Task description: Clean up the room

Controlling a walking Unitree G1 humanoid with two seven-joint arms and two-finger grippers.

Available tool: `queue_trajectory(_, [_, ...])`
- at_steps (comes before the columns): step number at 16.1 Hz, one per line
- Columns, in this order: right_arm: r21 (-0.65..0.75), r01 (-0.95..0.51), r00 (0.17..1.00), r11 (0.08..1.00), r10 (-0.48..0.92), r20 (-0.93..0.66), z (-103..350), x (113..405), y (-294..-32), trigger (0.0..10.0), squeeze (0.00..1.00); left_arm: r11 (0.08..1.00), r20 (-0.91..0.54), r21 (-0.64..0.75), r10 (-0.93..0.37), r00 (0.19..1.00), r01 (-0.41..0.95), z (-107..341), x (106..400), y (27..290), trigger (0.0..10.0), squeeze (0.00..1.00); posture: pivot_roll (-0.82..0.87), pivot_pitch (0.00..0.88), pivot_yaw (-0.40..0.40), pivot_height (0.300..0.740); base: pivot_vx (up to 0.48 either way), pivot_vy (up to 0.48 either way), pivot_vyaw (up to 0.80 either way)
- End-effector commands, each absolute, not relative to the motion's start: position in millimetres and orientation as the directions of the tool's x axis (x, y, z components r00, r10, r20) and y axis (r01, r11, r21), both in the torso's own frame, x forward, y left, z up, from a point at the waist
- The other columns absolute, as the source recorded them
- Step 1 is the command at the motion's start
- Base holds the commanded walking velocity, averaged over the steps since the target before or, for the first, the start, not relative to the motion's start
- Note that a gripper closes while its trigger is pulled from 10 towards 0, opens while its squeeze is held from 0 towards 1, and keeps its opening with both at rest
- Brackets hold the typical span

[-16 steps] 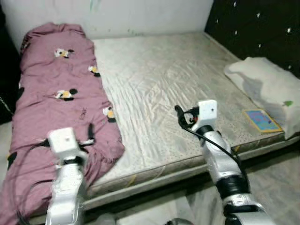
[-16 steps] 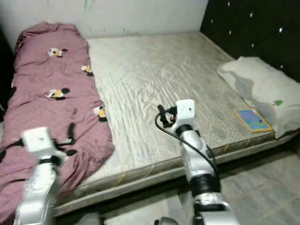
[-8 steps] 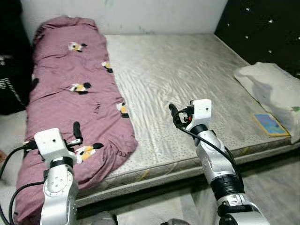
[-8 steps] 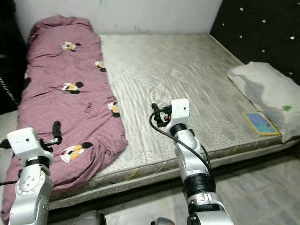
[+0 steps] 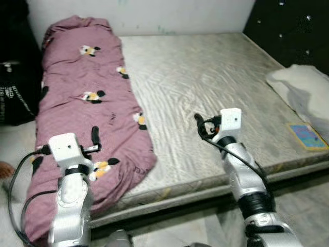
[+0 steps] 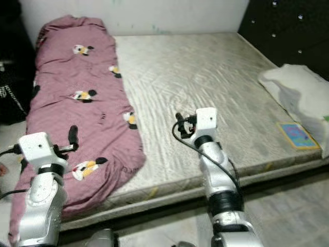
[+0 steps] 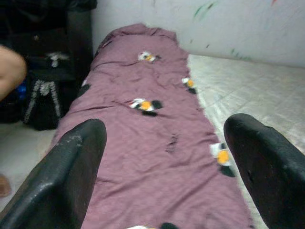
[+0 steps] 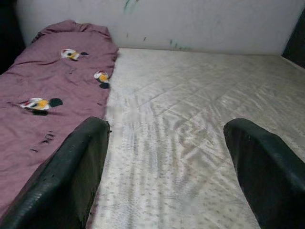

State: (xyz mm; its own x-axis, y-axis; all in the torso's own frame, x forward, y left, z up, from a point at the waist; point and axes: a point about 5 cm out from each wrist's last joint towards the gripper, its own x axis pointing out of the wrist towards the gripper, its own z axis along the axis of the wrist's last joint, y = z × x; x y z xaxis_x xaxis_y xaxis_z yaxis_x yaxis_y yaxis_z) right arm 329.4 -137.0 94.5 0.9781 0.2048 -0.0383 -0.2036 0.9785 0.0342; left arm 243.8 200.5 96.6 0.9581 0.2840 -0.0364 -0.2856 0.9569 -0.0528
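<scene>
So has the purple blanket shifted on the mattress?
No. The purple blanket still covers the left strip of the mattress; only the camera moved.

A bare grey mattress (image 5: pixel 205 87) filled the room, its far edge against a pale, paint-flecked wall (image 5: pixel 154 13). A dark studded headboard (image 5: pixel 293 25) stood at its right edge. Grey floor (image 6: pixel 298 206) lay before its near edge.

Bed: bare grey mattress (image 5: pixel 205 87) against a pale wall.
Left side: mauve blanket (image 5: pixel 87 113), lengthwise.
Right edge: white pillow (image 5: pixel 303 92), small colourful book (image 5: pixel 307 136).
</scene>
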Motion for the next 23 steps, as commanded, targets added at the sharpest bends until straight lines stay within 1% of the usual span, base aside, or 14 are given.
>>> queue_trajectory(1, [0.030,-0.209,0.977,0.977,0.210,-0.030,98,330,-136,10.0,0.00,0.958,-0.046,-0.055,0.278,0.960,-0.280,95,244,198,10.0,0.00,0.02,0.000,-0.073,0.740,0.000,0.412,0.00])
queue_trajectory(6, [0.028,-0.212,0.977,0.977,0.213,-0.030,98,331,-135,10.0,0.00,0.959,-0.039,-0.055,0.277,0.960,-0.279,96,246,196,10.0,0.00,0.02,0.000,-0.061,0.740,0.000,0.000,0.00])
queue_trajectory(7, [0.031,-0.201,0.979,0.979,0.202,-0.024,99,331,-136,10.0,0.00,0.960,-0.038,-0.054,0.274,0.961,-0.276,96,247,195,10.0,0.00,0.01,0.000,-0.044,0.740,0.000,0.000,0.00])
queue_trajectory(12, [0.061,-0.089,0.996,0.994,0.089,0.012,100,324,-149,10.0,0.00,0.989,-0.036,-0.031,0.146,0.989,-0.148,99,267,179,10.0,0.00,-0.06,0.000,0.059,0.740,0.000,0.000,0.00])
queue_trajectory(15, [0.059,-0.061,0.998,0.996,0.060,0.019,101,319,-156,10.0,0.00,0.993,-0.033,-0.036,0.108,0.994,-0.109,100,272,173,10.0,0.00,-0.09,0.000,0.083,0.740,0.000,0.000,0.00])
queue_trajectory(16, [0.057,-0.060,0.998,0.997,0.059,0.018,100,318,-156,10.0,0.00,0.994,-0.033,-0.034,0.099,0.995,-0.100,100,273,171,10.0,0.00,-0.09,0.000,0.079,0.740,0.000,0.000,0.00])
queue_trajectory(20, [0.041,-0.111,0.994,0.993,0.110,0.026,102,316,-149,10.0,0.00,0.991,-0.042,-0.031,0.130,0.991,-0.131,96,266,180,10.0,0.00,-0.07,0.006,0.049,0.740,0.000,0.000,0.00])
queue_trajectory(23, [0.034,-0.130,0.991,0.991,0.129,0.018,102,317,-145,10.0,0.00,0.987,-0.043,-0.029,0.158,0.987,-0.159,95,262,183,10.0,0.00,-0.05,0.015,0.022,0.740,0.000,0.000,0.78])
